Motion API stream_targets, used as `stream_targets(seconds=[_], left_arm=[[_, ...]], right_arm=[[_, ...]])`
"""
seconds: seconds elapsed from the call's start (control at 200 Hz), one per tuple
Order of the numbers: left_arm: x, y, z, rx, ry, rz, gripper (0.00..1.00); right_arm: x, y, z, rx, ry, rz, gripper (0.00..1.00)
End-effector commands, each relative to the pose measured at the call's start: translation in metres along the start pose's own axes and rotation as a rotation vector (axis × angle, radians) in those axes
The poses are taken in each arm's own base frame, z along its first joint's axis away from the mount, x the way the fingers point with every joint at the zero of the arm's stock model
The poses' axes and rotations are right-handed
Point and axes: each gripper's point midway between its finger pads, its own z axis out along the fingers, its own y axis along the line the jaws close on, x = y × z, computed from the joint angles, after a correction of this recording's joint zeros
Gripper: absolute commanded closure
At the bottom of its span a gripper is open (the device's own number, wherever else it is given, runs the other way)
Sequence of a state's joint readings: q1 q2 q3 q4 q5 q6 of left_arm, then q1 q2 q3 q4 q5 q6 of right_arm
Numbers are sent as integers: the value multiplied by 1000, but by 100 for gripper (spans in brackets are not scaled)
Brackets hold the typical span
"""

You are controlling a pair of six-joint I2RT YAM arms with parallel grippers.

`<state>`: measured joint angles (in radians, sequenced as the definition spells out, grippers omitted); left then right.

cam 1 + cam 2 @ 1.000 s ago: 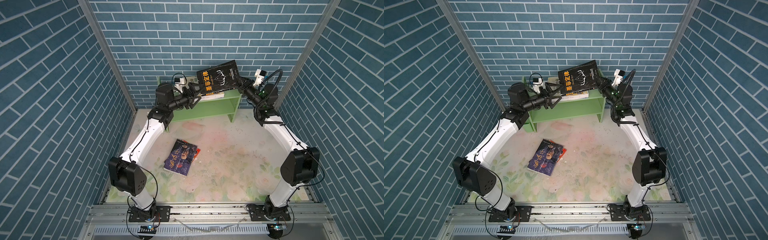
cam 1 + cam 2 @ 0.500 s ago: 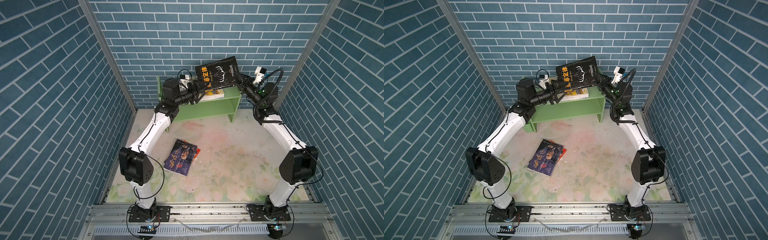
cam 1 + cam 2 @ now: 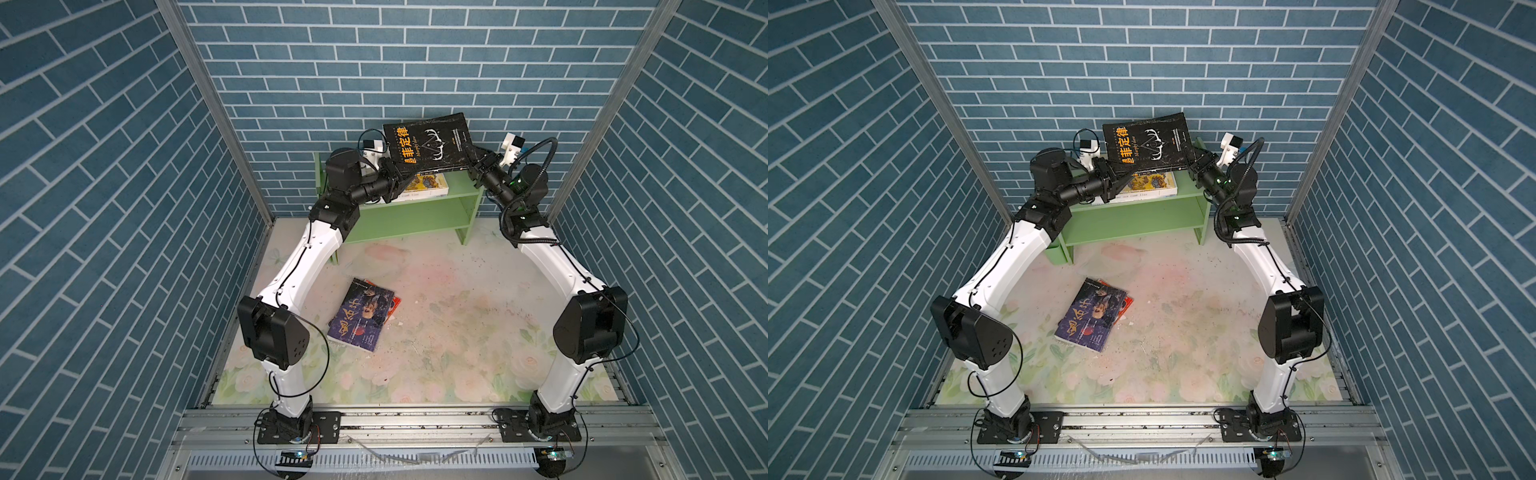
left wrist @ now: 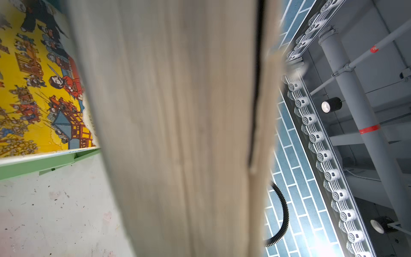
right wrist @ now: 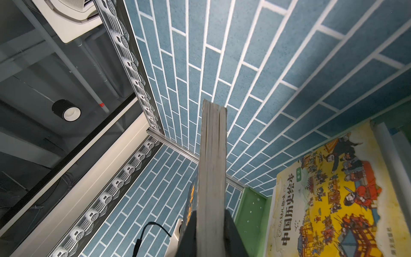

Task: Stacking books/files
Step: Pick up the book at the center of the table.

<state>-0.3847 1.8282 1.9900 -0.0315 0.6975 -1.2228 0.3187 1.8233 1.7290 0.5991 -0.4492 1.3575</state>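
Observation:
A black book with orange characters (image 3: 430, 143) (image 3: 1148, 143) hangs tilted in the air above the light green shelf (image 3: 415, 216) (image 3: 1138, 220). My right gripper (image 3: 473, 162) (image 5: 211, 233) is shut on its right edge, with dark fingers (image 5: 231, 233) either side of the page block. My left gripper (image 3: 395, 176) (image 3: 1115, 176) is shut on the lower left corner. In the left wrist view the page edge (image 4: 178, 133) fills the middle and hides the jaws. A yellow illustrated book (image 3: 428, 183) (image 4: 33, 89) (image 5: 333, 200) tops the pile on the shelf.
A purple book (image 3: 361, 313) (image 3: 1092, 316) lies on the floral table left of centre, over a red comic (image 3: 397, 301) whose corner pokes out. Blue brick walls close in the back and both sides. The shelf stands against the back wall.
My left arm has swung in toward the raised black book and its jaws have closed on the book's left corner. The right gripper has kept its hold, with the book a little higher.

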Motion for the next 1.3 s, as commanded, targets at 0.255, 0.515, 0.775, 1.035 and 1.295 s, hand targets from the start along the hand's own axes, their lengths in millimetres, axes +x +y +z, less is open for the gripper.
stream_targets(seconds=[0.255, 0.515, 0.775, 1.035, 1.295], left_arm=[[-8, 0, -7, -92, -9, 193, 99], [-27, -7, -15, -76, -38, 218, 100], [-39, 7, -21, -111, -42, 229, 100], [-55, 33, -16, -118, -37, 207, 100], [-63, 44, -4, -114, -18, 205, 100]], right_arm=[[2, 11, 6, -4, 7, -94, 92], [6, -3, 9, 59, 37, -107, 43], [8, -30, -1, 222, 56, -152, 28], [8, -44, -20, 345, 44, -203, 28], [10, -45, -34, 383, 35, -227, 28]])
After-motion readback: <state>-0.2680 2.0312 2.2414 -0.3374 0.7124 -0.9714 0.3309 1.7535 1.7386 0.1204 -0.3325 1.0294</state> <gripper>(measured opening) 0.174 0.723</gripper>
